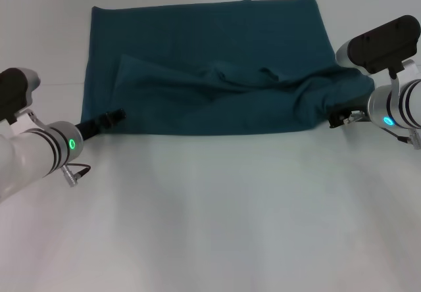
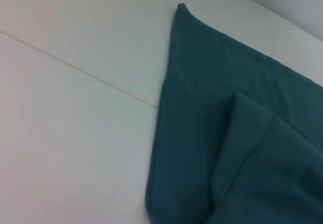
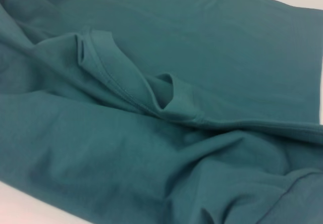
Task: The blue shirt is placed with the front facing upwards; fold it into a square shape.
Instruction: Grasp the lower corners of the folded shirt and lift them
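The blue shirt lies on the white table as a wide teal rectangle. A rumpled upper layer is folded over its near half. The lettering and neck label are hidden. My left gripper sits at the shirt's near left corner, at the cloth's edge. My right gripper sits at the near right corner, under a bulge of cloth. The left wrist view shows the shirt's left edge and far corner. The right wrist view shows wrinkled cloth with a curled ribbed hem.
The table is bare white in front of the shirt and to its left. A thin seam line runs across the table left of the shirt. Both forearms rest low at the table's left and right sides.
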Motion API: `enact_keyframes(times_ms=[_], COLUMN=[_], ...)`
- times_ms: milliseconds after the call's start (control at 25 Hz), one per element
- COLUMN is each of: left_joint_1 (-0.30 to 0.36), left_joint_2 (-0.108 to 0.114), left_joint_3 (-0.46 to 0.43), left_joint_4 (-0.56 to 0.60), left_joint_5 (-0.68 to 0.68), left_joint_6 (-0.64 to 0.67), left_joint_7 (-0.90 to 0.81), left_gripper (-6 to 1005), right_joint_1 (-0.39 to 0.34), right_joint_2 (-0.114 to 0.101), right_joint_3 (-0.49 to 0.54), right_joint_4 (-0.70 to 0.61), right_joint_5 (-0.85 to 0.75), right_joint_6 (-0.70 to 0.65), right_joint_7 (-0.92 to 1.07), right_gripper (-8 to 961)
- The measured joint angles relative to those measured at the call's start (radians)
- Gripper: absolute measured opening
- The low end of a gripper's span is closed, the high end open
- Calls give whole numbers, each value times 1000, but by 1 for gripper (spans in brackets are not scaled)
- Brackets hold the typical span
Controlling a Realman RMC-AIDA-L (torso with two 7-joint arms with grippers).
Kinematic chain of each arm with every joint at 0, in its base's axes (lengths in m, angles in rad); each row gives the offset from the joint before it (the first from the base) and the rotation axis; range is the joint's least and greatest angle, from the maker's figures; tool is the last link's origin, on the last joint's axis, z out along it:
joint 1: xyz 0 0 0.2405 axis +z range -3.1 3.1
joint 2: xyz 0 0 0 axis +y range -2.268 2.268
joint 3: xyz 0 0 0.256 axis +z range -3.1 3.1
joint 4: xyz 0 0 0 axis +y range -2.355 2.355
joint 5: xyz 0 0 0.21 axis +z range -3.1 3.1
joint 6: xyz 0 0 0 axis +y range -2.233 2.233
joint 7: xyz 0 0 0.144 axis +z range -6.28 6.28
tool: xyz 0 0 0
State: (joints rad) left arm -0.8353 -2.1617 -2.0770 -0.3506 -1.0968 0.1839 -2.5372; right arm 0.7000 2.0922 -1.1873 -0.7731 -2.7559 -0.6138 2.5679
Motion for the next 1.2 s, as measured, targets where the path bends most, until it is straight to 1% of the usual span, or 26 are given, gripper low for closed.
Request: enact_keyframes(times_ms=[320, 520, 920, 1200], left_joint_1=[-2, -21, -28, -22], left_joint_2=[1, 6, 12, 13], left_joint_3=[0, 0, 8, 12], left_joint_4=[0, 36, 48, 49], left_joint_5=[0, 0, 6, 9], left_joint_6=[-10, -19, -22, -23], left_joint_7=[0, 0, 10, 12], left_gripper=[906, 905, 676, 523], right_joint_1=[1, 1, 7, 7], right_joint_2=[0, 0, 0, 0], right_joint_3=[-2, -2, -6, -6], right_joint_4=[2, -3, -3, -2], right_joint_5=[-2, -2, -2, -2], right_joint_6=[3, 3, 3, 3], right_joint_7=[-1, -2, -2, -2], right_gripper=[25, 25, 25, 24])
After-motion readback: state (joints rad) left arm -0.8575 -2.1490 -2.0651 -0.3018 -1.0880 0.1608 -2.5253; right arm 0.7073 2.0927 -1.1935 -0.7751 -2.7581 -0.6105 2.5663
